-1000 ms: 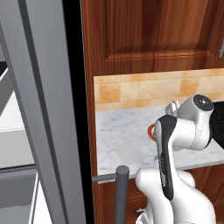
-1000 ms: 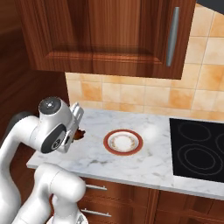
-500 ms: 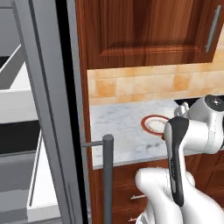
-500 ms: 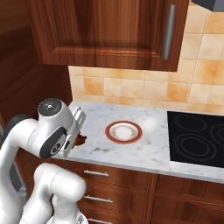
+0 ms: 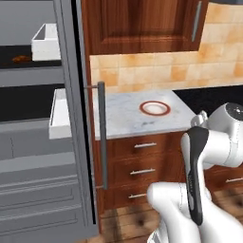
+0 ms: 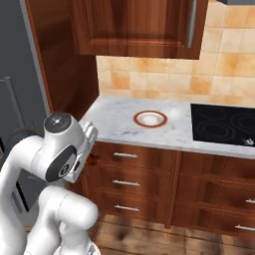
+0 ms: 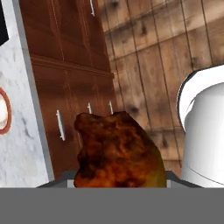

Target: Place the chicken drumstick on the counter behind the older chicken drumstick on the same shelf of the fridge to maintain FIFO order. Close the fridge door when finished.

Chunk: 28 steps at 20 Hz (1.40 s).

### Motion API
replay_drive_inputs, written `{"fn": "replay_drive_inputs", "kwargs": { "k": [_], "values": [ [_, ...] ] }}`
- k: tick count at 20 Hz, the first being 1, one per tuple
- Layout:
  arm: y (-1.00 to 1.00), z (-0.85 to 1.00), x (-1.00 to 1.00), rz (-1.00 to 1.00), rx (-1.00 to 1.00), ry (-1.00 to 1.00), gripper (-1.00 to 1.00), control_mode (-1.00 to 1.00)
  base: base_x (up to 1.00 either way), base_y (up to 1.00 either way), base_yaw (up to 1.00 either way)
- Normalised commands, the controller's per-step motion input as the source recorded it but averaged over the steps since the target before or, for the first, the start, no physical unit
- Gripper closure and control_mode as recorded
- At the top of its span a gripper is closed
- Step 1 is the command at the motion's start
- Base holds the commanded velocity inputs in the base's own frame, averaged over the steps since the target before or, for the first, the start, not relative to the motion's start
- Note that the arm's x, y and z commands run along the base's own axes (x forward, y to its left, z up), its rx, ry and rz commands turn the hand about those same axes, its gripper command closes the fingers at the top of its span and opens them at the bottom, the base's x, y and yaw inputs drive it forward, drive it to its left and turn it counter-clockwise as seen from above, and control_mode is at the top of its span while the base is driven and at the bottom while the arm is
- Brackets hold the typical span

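Progress: the drumstick (image 7: pixel 117 151) is off the counter (image 5: pixel 128 118) and in the gripper (image 7: pixel 118 177); the fingers are closed on it, their tips hidden under the meat. Pickup appears complete. Left to do, by my judgement: carry it to the fridge (image 5: pixel 42 142), set it on the shelf (image 5: pixel 28 61) behind the older drumstick (image 5: pixel 21 59), then close the door (image 5: pixel 73 118). Roughly a third done

Hand view, nearest: the drumstick sits between the jaws, browned and lumpy, with cabinet fronts and wood floor beyond it. No other view shows the grip itself

Right base view: the arm is folded back over the floor in front of the drawers (image 6: pixel 134 182), with a speck of brown at the hand, well short of the counter. The plate (image 6: pixel 150 118) stands bare on the marble, and the hob (image 6: pixel 221 127) lies to its right

Left base view, farthest reach: the door stands open, its handle (image 5: pixel 101 135) facing the arm. Inside, the older drumstick lies on the upper black shelf beside a white bin (image 5: pixel 46 42). This view alone gives the target; how much room lies behind that piece I cannot tell
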Motion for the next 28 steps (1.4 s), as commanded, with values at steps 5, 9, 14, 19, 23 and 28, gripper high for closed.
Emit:
{"fn": "replay_drive_inputs", "kwargs": {
  "k": [5,9,14,19,23,28],
  "values": [
    [0.0,0.0,0.0,0.0,0.0,0.0,1.0,1.0,-0.8,0.86,0.08],
    [0.0,0.0,0.0,0.0,0.0,0.0,1.0,1.0,-0.61,1.0,0.07],
    [0.0,0.0,0.0,0.0,0.0,0.0,1.0,1.0,-0.72,0.86,0.29],
    [0.0,0.0,0.0,0.0,0.0,0.0,1.0,1.0,-0.22,-0.72,0.24],
    [0.0,0.0,0.0,0.0,0.0,0.0,1.0,1.0,-0.08,-0.73,0.42],
    [0.0,0.0,0.0,0.0,0.0,0.0,1.0,1.0,-0.31,-0.55,0.62]
  ]
}}
